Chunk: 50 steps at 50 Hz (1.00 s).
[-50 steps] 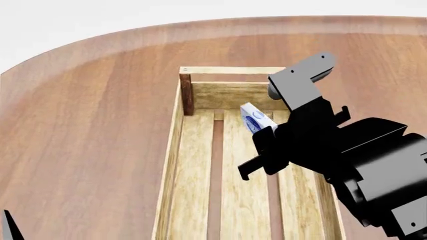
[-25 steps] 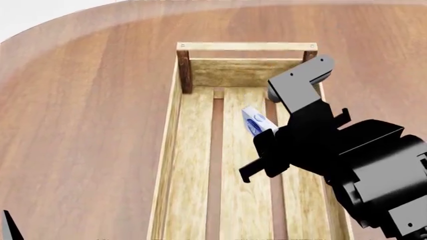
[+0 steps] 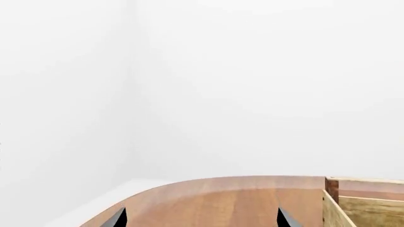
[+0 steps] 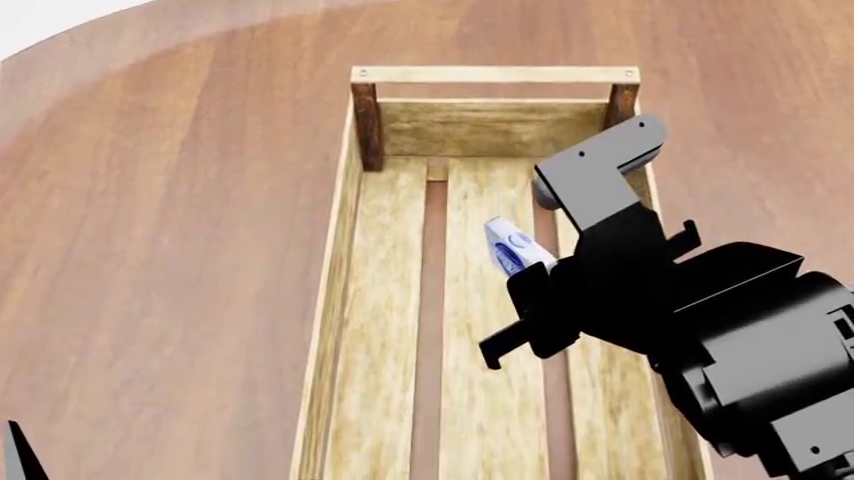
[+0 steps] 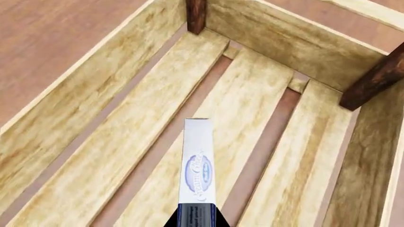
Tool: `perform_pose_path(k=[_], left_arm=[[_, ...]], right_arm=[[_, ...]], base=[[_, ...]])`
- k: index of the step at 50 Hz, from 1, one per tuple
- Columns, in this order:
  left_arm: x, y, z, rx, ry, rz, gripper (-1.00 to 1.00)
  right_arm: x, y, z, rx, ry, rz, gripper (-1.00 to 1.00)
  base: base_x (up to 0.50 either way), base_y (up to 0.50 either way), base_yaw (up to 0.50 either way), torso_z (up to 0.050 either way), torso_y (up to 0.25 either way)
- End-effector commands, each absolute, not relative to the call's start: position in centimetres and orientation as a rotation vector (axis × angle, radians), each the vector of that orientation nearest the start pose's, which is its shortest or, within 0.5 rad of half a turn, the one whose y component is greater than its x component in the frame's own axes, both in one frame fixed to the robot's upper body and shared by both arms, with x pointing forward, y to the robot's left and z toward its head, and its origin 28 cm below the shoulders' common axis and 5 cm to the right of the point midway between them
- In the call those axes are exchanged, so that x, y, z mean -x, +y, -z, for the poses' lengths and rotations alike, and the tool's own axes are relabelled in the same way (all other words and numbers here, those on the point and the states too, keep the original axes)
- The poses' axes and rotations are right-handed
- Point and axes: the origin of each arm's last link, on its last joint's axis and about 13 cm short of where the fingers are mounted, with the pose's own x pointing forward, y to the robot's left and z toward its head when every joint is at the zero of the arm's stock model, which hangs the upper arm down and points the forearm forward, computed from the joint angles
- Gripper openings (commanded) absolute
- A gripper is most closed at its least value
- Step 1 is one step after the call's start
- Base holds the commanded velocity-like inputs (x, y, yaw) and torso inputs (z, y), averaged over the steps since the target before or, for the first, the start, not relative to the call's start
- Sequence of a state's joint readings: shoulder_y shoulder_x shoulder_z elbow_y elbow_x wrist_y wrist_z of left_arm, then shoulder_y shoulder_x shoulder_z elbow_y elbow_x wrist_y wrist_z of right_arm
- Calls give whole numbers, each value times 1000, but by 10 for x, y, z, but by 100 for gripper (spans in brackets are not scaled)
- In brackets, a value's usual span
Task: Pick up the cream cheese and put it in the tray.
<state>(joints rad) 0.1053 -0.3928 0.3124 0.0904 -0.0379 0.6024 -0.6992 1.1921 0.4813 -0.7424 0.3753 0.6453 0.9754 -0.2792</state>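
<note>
The cream cheese is a small flat white box with a blue oval logo. It is held edge-up and tilted over the floor slats of the tray, a long crate of light wood with dark corner posts. My right gripper is shut on the box's near end. In the right wrist view the cream cheese sticks out from my right gripper above the tray's boards, some way back from the far wall. My left gripper is open, with only the wooden table between its fingertips; the tray's corner shows beside it.
The round wooden table carries the tray; its curved edge runs across the far left. My right arm's black body covers the tray's near right part. One tip of my left gripper shows at the bottom left corner.
In the head view the tray's far end has slid upward while the right gripper and box kept their place, so the cream cheese now hangs farther from the far wall.
</note>
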Motion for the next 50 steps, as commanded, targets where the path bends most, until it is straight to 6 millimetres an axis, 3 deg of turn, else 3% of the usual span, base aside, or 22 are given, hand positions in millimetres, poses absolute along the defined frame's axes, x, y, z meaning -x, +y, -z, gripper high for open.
perform_pose_path(k=[1, 50], left_arm=[[-177, 226, -45, -26, -549, -263, 100], [-175, 225, -45, -23, -565, -250, 100]], right_arm=[[-368, -157, -207, 306, 521, -485, -100], [-372, -146, -198, 338, 545, -526, -100]], base=[[0, 0, 0, 0, -35], [0, 0, 0, 0, -7]])
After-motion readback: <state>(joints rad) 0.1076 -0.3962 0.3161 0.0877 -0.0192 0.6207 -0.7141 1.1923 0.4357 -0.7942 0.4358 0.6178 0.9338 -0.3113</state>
